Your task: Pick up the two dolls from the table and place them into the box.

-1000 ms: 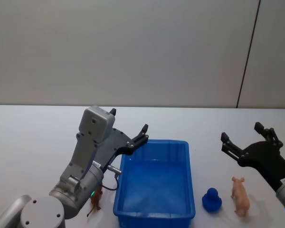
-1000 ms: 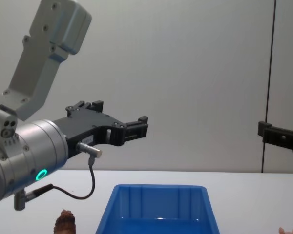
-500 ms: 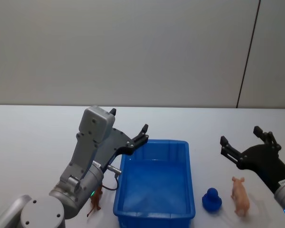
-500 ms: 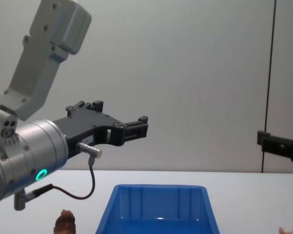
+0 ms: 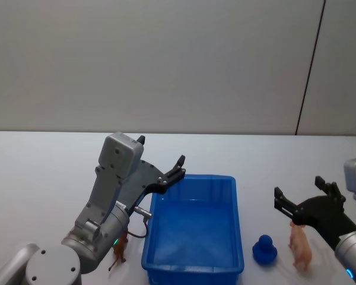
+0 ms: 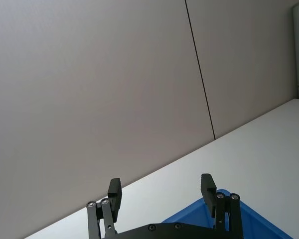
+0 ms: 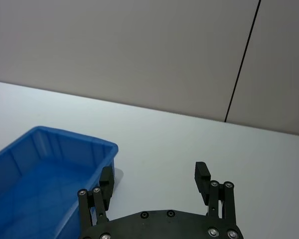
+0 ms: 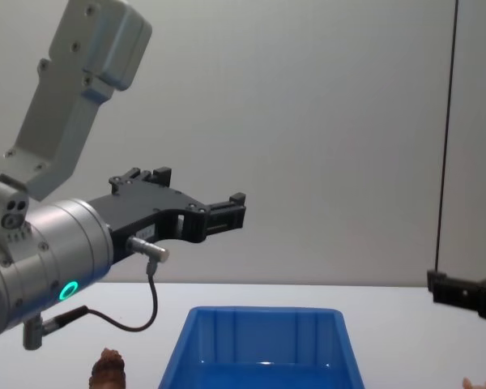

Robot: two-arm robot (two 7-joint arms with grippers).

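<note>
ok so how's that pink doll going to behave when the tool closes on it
Probably light: the pink doll is small beside the box. It stands on thin legs, so a stray nudge from the right tool, open near it, could tip it over. It looks like moulded plastic, so likely stiff rather than squashy, and maybe a little slick.

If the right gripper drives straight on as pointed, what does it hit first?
Probably nothing nearby: ahead of the right gripper lies bare table, the box off to its left. Table or wall first, I cannot tell.
</note>
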